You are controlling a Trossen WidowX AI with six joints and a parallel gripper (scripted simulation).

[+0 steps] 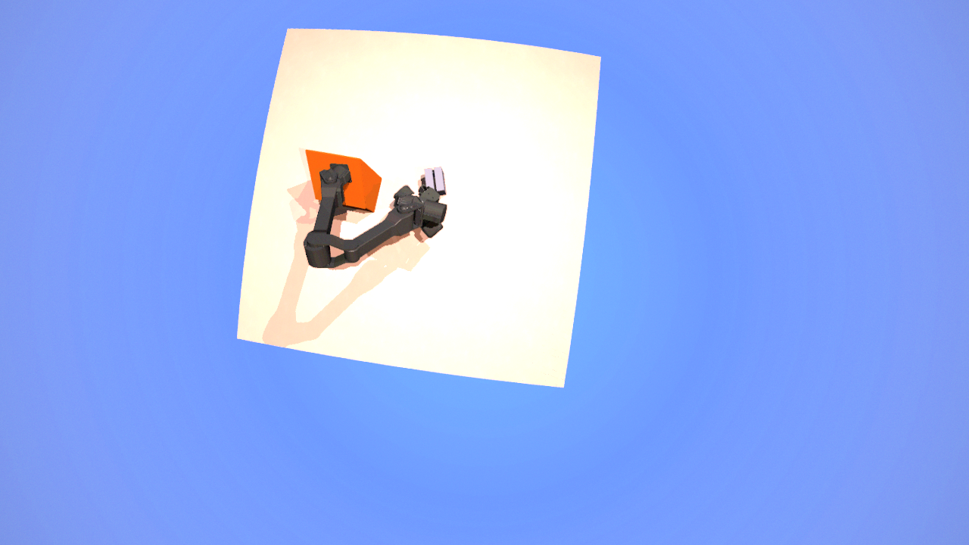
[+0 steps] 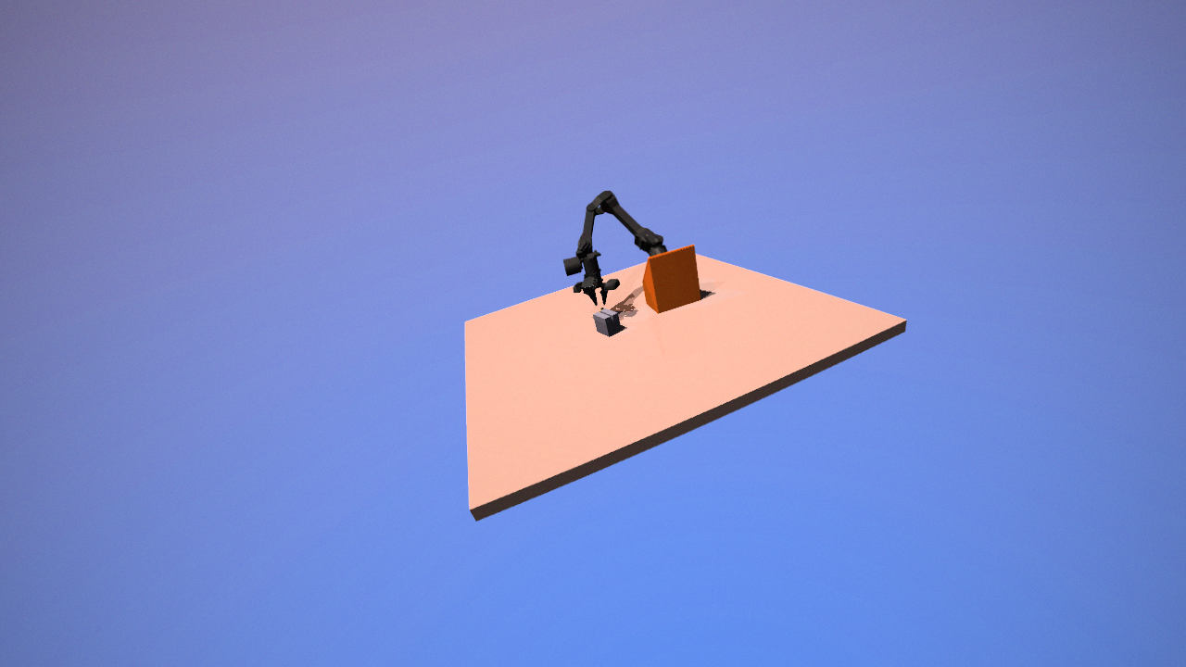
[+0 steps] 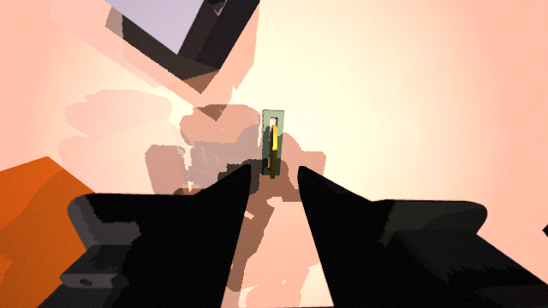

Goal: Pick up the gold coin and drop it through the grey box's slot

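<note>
Wrist view: gripper (image 3: pixel 271 171) partly open, empty, above edge-on coin (image 3: pixel 273 147); thin, stiff, slippery — pinch its flat faces.

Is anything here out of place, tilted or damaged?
Nothing stands out. The coin stands on edge in its green holder, the grey box sits intact nearby, and the gripper hovers above the coin, open and empty.

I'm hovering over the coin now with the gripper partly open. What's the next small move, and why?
Probably lower straight down. In the wrist view the coin stands edge-on in its green holder, lined up with the gap of the gripper, which is open and holds nothing. The coin looks well below the fingertips, so descend before closing.
</note>
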